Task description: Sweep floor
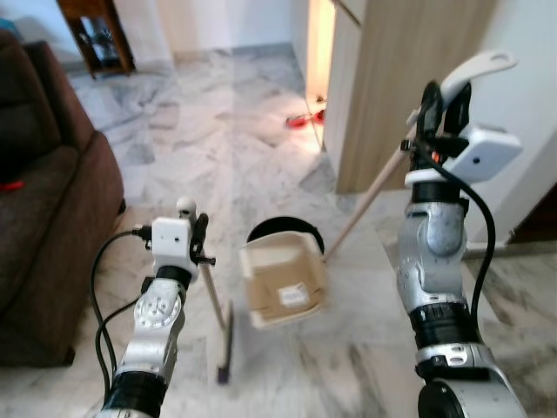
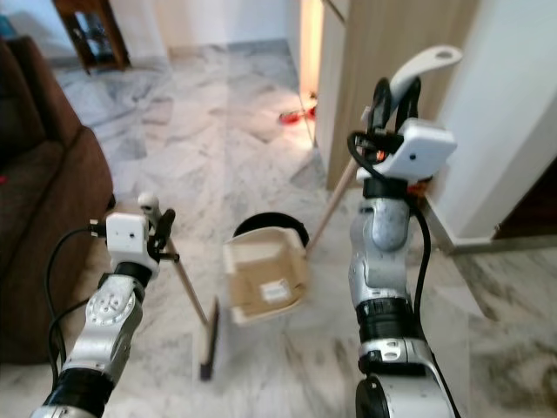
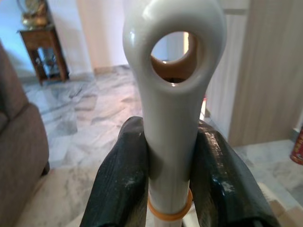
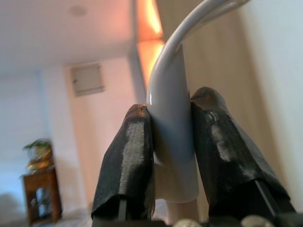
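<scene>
Daylight fills the room evenly and bright, and the marble floor (image 1: 261, 148) shows pale glare ahead of both grippers. A warm orange glow spills from the gap beside the wooden panel (image 1: 409, 87), beyond the right gripper (image 1: 439, 100). Both head views are slightly soft. In the wrist views the black fingers (image 3: 123, 189) are fairly sharp and the background is blurred.
</scene>
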